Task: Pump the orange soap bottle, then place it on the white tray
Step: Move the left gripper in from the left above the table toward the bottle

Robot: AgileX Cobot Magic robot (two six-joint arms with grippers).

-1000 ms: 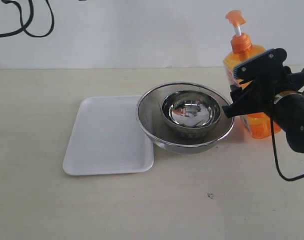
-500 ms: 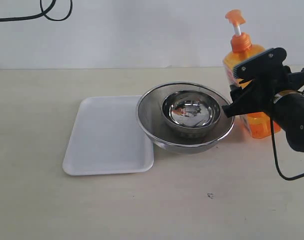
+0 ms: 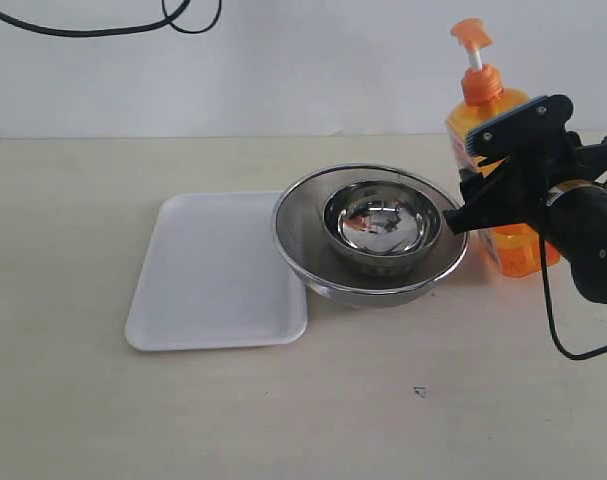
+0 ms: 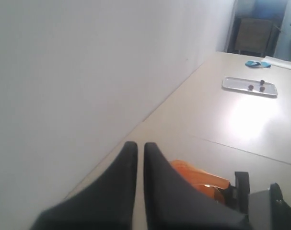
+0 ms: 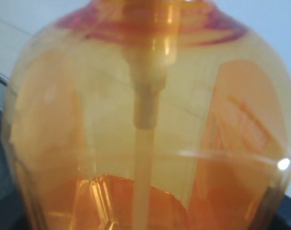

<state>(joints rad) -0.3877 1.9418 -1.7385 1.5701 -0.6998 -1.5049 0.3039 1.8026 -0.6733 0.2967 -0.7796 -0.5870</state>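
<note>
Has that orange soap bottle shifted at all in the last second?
No. The orange soap bottle stands exactly where it did, just right of the large steel bowl in the exterior view.

No legible text, brand, number or sign anywhere. Tall translucent orange plastic soap bottle (image 3: pixel 518 250): a thin edge of a white-and-red printed label (image 3: pixel 454 148) shows on its side in the exterior view, too narrow and small to read. Right wrist view: blurred red band of print (image 5: pixel 222 26) seen through the bottle wall, no letters made out.
</note>
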